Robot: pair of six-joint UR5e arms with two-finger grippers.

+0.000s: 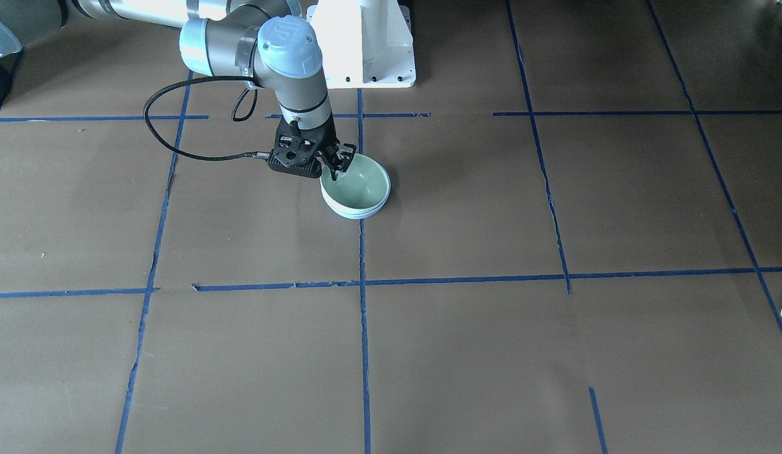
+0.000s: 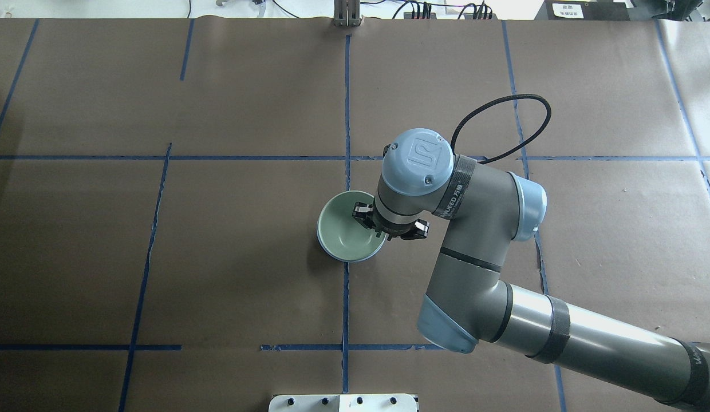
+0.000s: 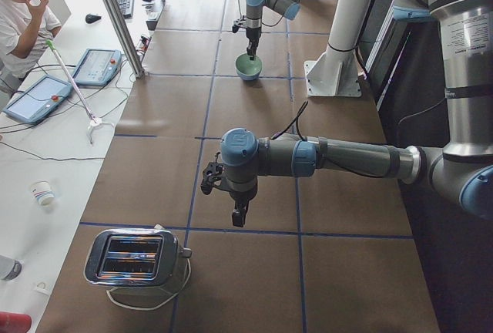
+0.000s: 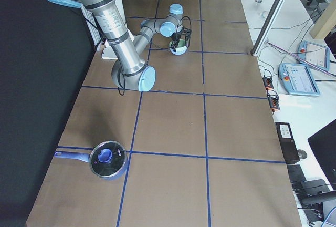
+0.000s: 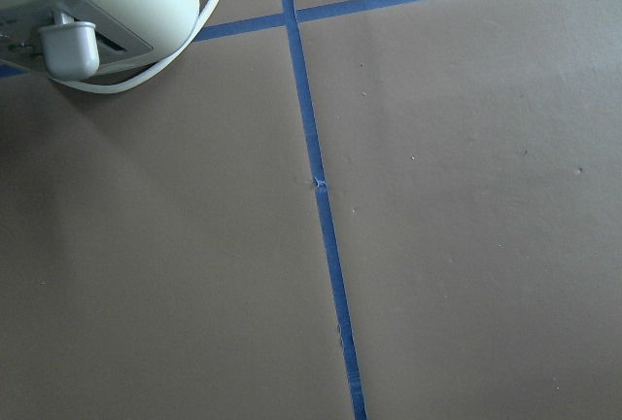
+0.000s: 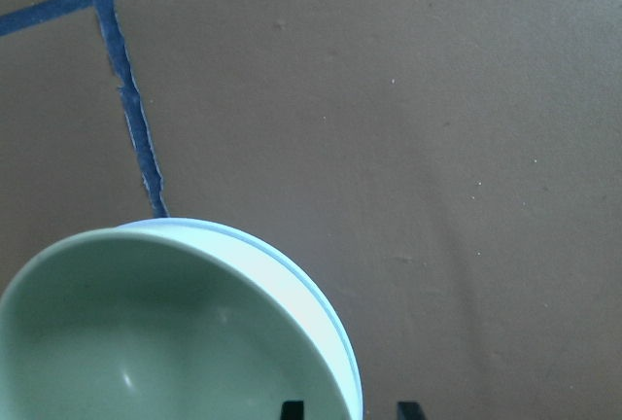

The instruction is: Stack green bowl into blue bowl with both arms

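Note:
The green bowl [image 1: 358, 181] sits nested inside the blue bowl [image 1: 356, 215] on the brown table, near the centre tape line. Only the blue bowl's rim [image 6: 354, 367] shows around the green bowl [image 6: 165, 332]. My right gripper [image 1: 337, 168] hangs over the bowls' edge on the robot's right. In the right wrist view its fingertips [image 6: 292, 407] straddle the rim with a gap on each side, so the right gripper [image 6: 350, 408] is open. My left gripper [image 3: 239, 216] hovers over bare table far from the bowls; I cannot tell whether it is open or shut.
A toaster [image 3: 135, 260] with a white cord stands near the left gripper and shows in the left wrist view [image 5: 87, 2]. A lidded pot [image 4: 107, 158] sits at the table's right end. The white pedestal [image 1: 366, 44] is behind the bowls. An operator [image 3: 19, 9] sits beyond the table.

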